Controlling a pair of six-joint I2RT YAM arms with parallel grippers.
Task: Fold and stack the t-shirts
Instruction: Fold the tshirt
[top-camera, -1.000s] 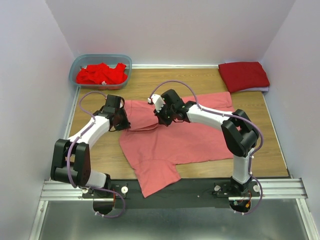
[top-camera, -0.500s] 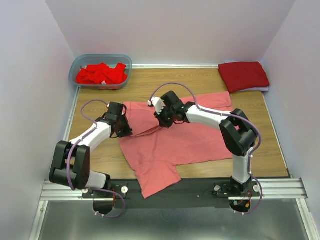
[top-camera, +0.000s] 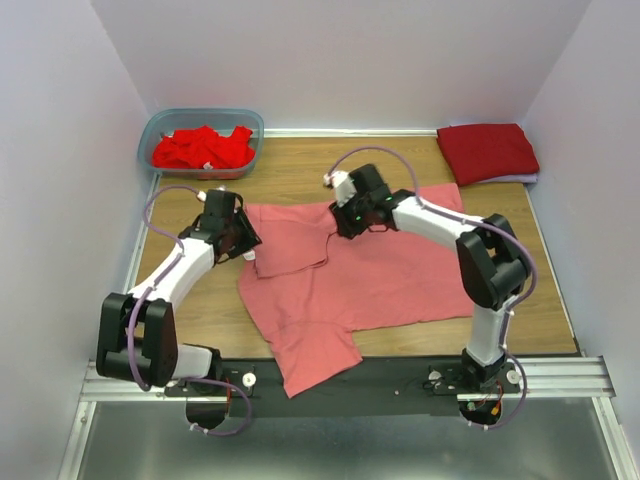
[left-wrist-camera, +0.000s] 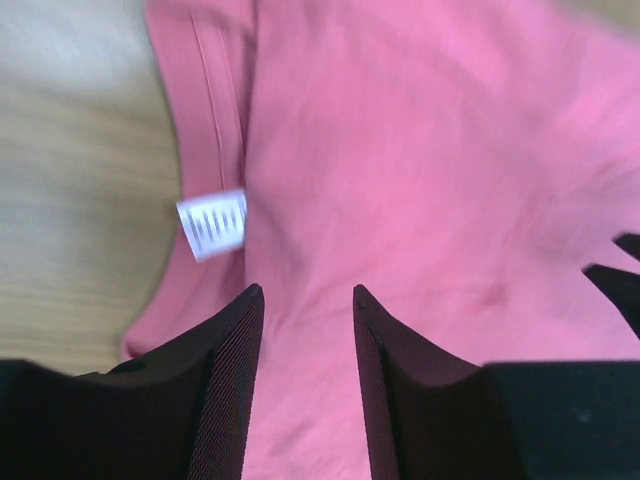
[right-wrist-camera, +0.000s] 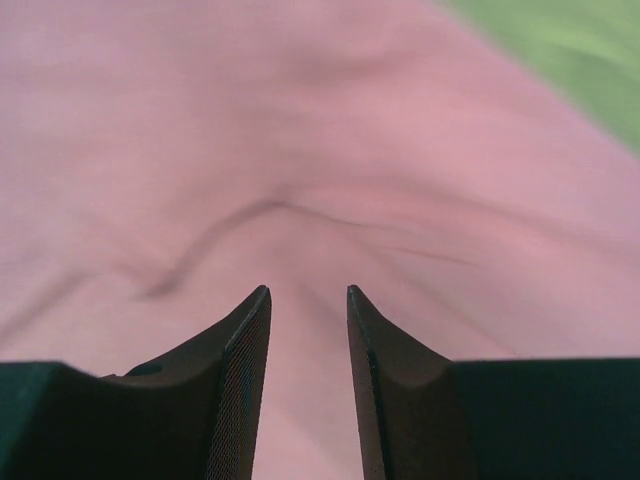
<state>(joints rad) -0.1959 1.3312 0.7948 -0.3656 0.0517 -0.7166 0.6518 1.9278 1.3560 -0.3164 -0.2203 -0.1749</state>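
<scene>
A salmon-pink t-shirt (top-camera: 380, 275) lies spread across the middle of the table, with its upper left part folded over into a flap (top-camera: 290, 245). My left gripper (top-camera: 240, 240) hovers at the flap's left edge, open, with only pink cloth (left-wrist-camera: 420, 150) below and nothing between its fingers (left-wrist-camera: 235, 340). The neck band (left-wrist-camera: 215, 90) and a white label (left-wrist-camera: 212, 222) lie just ahead of it. My right gripper (top-camera: 348, 222) hangs open over the shirt's upper middle, above wrinkled cloth (right-wrist-camera: 300, 150). A folded crimson t-shirt (top-camera: 487, 152) sits at the back right.
A translucent blue-grey tub (top-camera: 152, 135) at the back left holds crumpled bright red t-shirts (top-camera: 203, 148). The pink shirt's lower sleeve (top-camera: 310, 355) hangs over the near table edge onto the black rail. White walls close in on three sides.
Both grippers went from shut to open and let go of the pink cloth. The right gripper pulled away to the back right; the left one shifted slightly back. The flap now rests flat.
</scene>
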